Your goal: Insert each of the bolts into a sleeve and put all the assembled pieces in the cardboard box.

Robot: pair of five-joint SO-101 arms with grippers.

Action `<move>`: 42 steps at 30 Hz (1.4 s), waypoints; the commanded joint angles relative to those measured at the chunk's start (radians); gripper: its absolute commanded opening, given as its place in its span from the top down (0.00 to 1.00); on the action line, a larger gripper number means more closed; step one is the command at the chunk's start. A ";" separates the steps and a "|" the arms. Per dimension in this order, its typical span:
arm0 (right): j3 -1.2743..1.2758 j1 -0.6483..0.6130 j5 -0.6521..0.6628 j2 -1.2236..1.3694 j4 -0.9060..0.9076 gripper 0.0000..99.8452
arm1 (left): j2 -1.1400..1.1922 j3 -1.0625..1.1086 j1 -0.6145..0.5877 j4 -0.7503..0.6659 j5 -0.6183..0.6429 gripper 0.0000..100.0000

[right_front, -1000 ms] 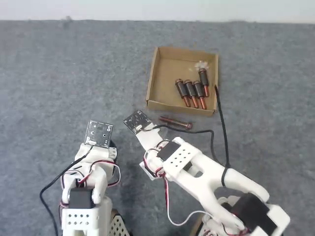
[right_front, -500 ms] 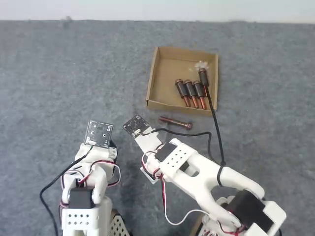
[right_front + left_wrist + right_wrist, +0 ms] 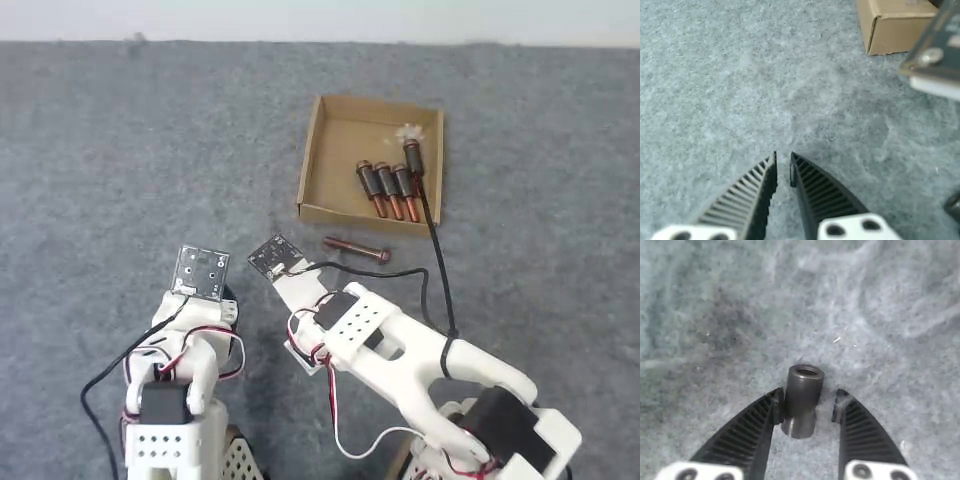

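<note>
High view: the cardboard box point(image 3: 310, 160) sits on the grey mat point(image 3: 120, 150), beyond the two arms. Four assembled pieces point(image 3: 390, 185) lie side by side in its right half, their copper ends toward the arms. One bare bolt point(image 3: 356, 249) lies crosswise on the mat just in front of the box's near wall, apart from it. The left arm point(image 3: 180, 390) stands at the near edge and the right arm point(image 3: 400, 350) stretches to a sleeve on the mat, nearer than the bolt. A black cable point(image 3: 440, 260) runs from the right arm up over the box's near right corner.

Left wrist view: the left gripper point(image 3: 782, 159) hangs over bare mat, its toothed jaws almost closed with only a thin slit between them and nothing held. A corner of the box point(image 3: 895, 25) shows farther off, beside the other arm's circuit board point(image 3: 935, 55).

Right wrist view: the right gripper point(image 3: 809, 397) straddles a dark sleeve point(image 3: 802, 387) resting on the mat. One jaw touches the sleeve's side; the other stands a little off, so the grip is not closed.
</note>
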 commanded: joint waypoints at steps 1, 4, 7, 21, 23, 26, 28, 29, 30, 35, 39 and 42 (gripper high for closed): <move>-0.049 -0.002 0.012 0.001 0.002 0.86 | -0.012 -0.015 -0.002 -0.026 -0.006 0.95; -0.068 -0.002 0.040 0.041 0.004 0.97 | -0.012 -0.015 -0.002 -0.026 -0.006 0.95; -0.121 -0.002 0.061 0.102 0.050 0.99 | -0.012 -0.015 -0.003 -0.026 -0.006 0.95; -0.130 0.427 0.061 -0.186 0.220 0.99 | -0.012 -0.015 -0.006 -0.023 -0.006 0.95; -0.110 0.538 0.061 -0.213 0.193 0.99 | -0.012 -0.015 -0.005 -0.023 -0.006 0.95; -0.110 0.676 0.060 -0.217 0.177 0.99 | -0.012 -0.015 -0.005 -0.021 -0.006 0.95; -0.107 0.751 0.060 -0.217 0.154 0.99 | -0.012 -0.015 -0.005 -0.021 -0.006 0.95; -0.106 0.786 0.060 -0.217 0.147 0.99 | -0.012 -0.015 -0.005 -0.021 -0.006 0.95; -0.106 0.820 0.060 -0.217 0.142 0.99 | -0.012 -0.015 -0.005 -0.021 -0.006 0.95; -0.095 0.949 0.060 -0.197 0.102 0.99 | -0.012 -0.016 0.000 -0.028 -0.006 0.95; -0.095 1.020 0.063 -0.127 0.031 0.99 | -0.008 -0.042 0.000 -0.020 -0.009 0.95; -0.097 1.056 0.069 -0.077 -0.016 0.99 | -0.006 -0.067 0.012 0.017 -0.084 0.95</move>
